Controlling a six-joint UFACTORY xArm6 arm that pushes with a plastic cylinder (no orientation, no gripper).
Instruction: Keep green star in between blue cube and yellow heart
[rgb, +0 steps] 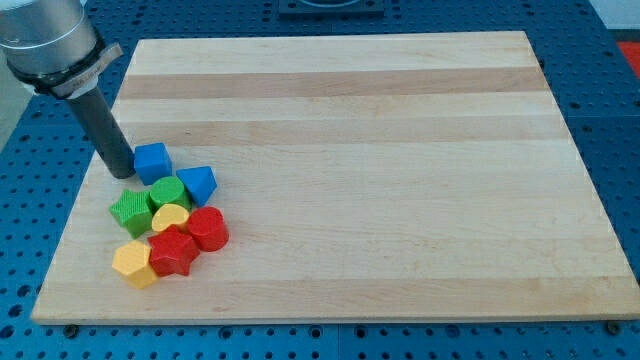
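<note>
**Ana:** End effector first: it is a plain dark rod with nothing to open or close, so it grips nothing. My tip (122, 173) rests on the bench (400, 200) near its left edge, just beside the blue cube (152, 161), on that cube's left.

**Ben:** And the green star?

**Ana:** The green star (131, 212) lies below the blue cube, at the left of the cluster. The yellow heart (170, 216) sits just to its right, apparently touching it. So the star is near both, but not on the line between them.

**Ben:** What else crowds it?

**Ana:** A green cylinder (167, 192) sits between the blue cube and the yellow heart, right where the star should go. A blue triangle (199, 183) is to the right of that. Below the heart are a red cylinder (208, 229), a red star (173, 251) and a yellow hexagon (134, 263).

**Ben:** How would you do it well?

**Ana:** I judge the simplest way is to move the blue cube, not the star. Bring my tip round above the cube and push it down the left side, until it sits left of the star, opposite the heart. Push slowly and through the cube's middle, so it does not spin off or knock the star away from the heart.
</note>
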